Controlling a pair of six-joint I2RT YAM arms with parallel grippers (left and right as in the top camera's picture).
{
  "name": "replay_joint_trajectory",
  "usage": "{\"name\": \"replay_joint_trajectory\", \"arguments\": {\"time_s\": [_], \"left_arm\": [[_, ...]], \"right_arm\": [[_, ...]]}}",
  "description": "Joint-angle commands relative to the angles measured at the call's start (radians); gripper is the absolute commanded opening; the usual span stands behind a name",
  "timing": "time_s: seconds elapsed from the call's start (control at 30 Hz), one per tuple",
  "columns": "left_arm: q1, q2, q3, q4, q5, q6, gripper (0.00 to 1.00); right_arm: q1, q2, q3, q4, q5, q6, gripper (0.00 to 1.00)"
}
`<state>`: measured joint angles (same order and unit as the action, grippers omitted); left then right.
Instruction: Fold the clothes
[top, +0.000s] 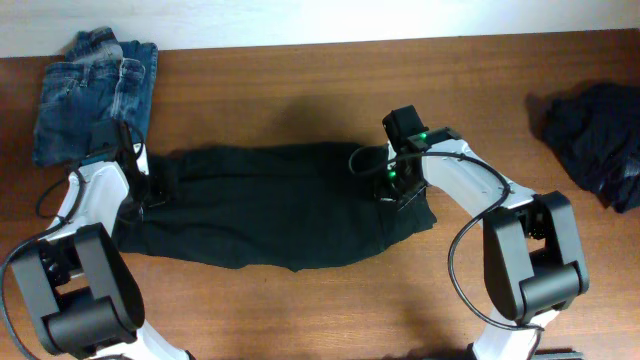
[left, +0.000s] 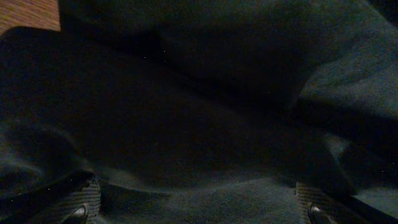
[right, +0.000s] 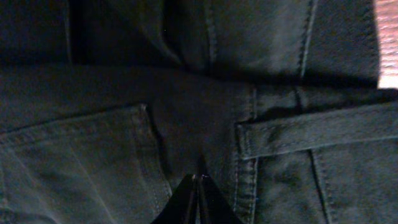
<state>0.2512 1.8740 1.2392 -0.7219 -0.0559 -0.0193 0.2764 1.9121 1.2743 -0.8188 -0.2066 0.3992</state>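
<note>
Black trousers (top: 280, 205) lie lengthwise across the middle of the table, waist end to the right. My left gripper (top: 150, 188) is down on their left end. In the left wrist view it (left: 199, 202) is open, its ribbed fingers (left: 84, 199) wide apart with a hump of black cloth (left: 186, 112) between them. My right gripper (top: 393, 185) is at the waist end. In the right wrist view it (right: 198, 179) is shut, its tips meeting on a small pucker of the trousers (right: 93, 155) between a back pocket and a belt loop (right: 305, 130).
Folded blue jeans (top: 95, 90) lie at the back left. A crumpled dark navy garment (top: 600, 140) sits at the right edge. The brown wooden table (top: 300, 90) shows behind and in front of the trousers.
</note>
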Motion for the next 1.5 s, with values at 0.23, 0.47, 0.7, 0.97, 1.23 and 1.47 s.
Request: {"name": "replay_joint_trajectory", "arguments": {"time_s": [0.23,0.47,0.7,0.97,1.23,1.47], "left_arm": [[0.005,0.018,0.004,-0.012,0.062,0.012,0.81],[0.005,0.018,0.004,-0.008,0.105,0.012,0.55],[0.005,0.018,0.004,0.019,0.12,0.012,0.42],[-0.021,0.019,0.004,0.069,0.233,0.013,0.41],[-0.169,0.053,0.004,0.156,0.232,0.012,0.42],[-0.201,0.166,0.004,0.192,0.013,0.012,0.42]], "right_arm": [[-0.01,0.071,-0.01,-0.013,0.065,-0.03,0.04],[-0.096,0.076,-0.016,-0.035,0.134,-0.029,0.04],[-0.222,0.077,-0.02,-0.023,0.159,-0.028,0.04],[-0.29,0.077,-0.02,-0.016,0.164,-0.027,0.04],[-0.353,0.077,-0.02,0.0,0.219,-0.018,0.04],[-0.46,0.077,-0.02,0.027,0.219,-0.035,0.04]]}}
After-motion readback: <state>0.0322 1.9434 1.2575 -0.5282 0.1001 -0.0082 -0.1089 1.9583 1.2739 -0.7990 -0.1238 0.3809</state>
